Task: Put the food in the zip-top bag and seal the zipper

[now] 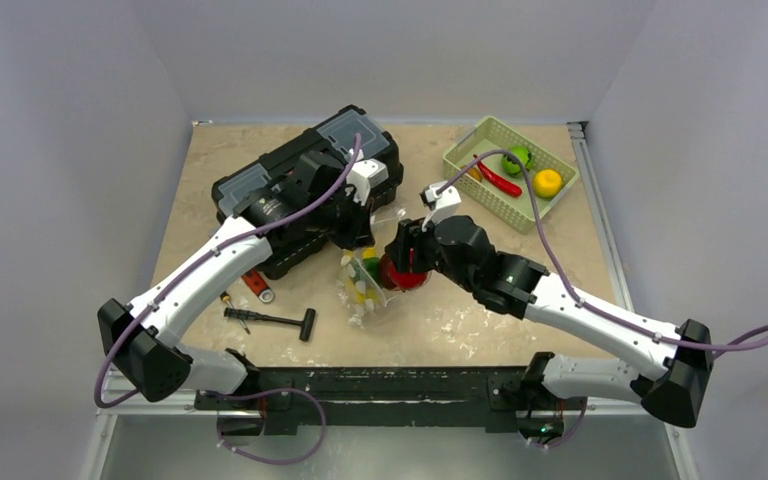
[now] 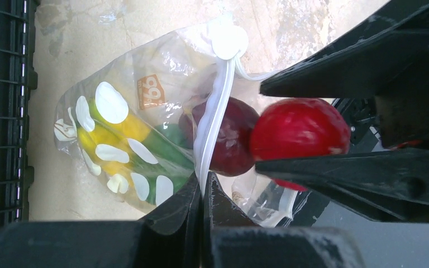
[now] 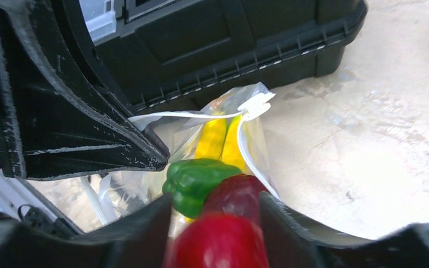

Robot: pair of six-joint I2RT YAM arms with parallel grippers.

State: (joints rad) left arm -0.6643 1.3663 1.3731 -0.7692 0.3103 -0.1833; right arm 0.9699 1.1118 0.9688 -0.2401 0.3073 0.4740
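The zip-top bag (image 1: 363, 287) hangs from my left gripper with its mouth toward the right arm. It holds a green pepper (image 3: 192, 178), yellow corn (image 3: 218, 139) and a darker red piece (image 2: 229, 134) just inside the mouth. My left gripper (image 2: 203, 178) is shut on the white zipper (image 2: 213, 117) strip, and this lifts one lip of the mouth. My right gripper (image 2: 260, 127) is at the mouth, shut on a glossy red fruit (image 2: 299, 137) that fills the gap between its fingers.
A black toolbox (image 1: 305, 185) stands right behind the bag and the left arm. A pale green basket (image 1: 560, 190) at the back right holds a green fruit (image 1: 516, 158), a red chili (image 1: 498, 180) and a yellow-orange fruit (image 1: 547, 182). Black-handled tools (image 1: 270, 320) lie front left.
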